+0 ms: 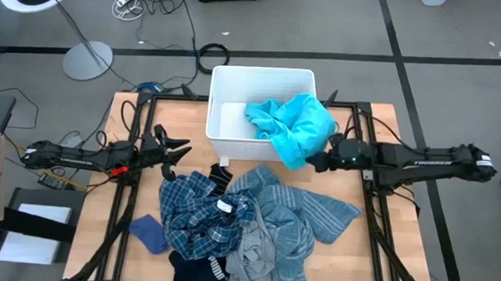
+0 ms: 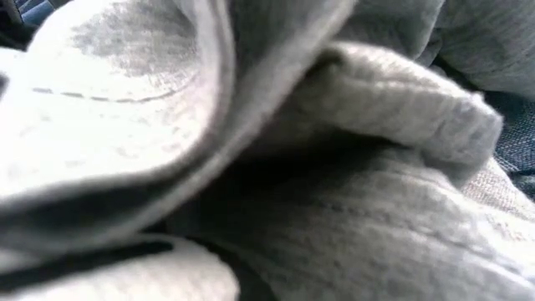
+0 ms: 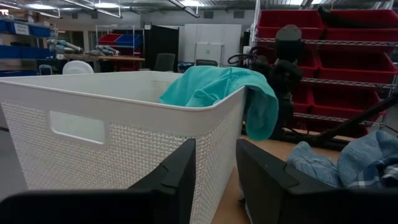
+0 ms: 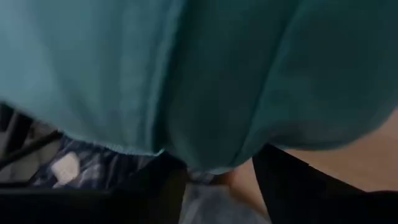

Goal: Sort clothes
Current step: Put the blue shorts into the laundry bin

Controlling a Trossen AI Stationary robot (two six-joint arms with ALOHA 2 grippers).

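Observation:
A bright turquoise top (image 1: pixel 293 126) lies over the near right rim of the white bin (image 1: pixel 237 72), partly inside and partly hanging down its outer wall. It also shows in the left wrist view (image 3: pixel 217 87). My right gripper (image 1: pixel 319 160) is open, slanting down, at the hanging part's right side; the cloth (image 4: pixel 186 74) fills its wrist view and its lower edge hangs between the fingers. My left gripper (image 1: pixel 177 149) is open and empty beside the bin's near left corner (image 3: pixel 211 118). A pile with the plaid shirt (image 1: pixel 196 211) and a grey-blue striped piece (image 1: pixel 302 215) lies on the table. My right gripper stands with a finger (image 4: pixel 298 180) on either side of the turquoise top's hanging lower edge (image 4: pixel 205 163), coming at a downward slant from the table's right. I cannot tell whether the fingers touch the cloth.
The pile also holds a grey garment (image 1: pixel 256 261), a navy item with white stripes (image 1: pixel 199 272) and a small blue piece (image 1: pixel 147 232). Grey cloth (image 2: pixel 267 167) fills the low view. Bare wood shows at the table's near right (image 1: pixel 348 260).

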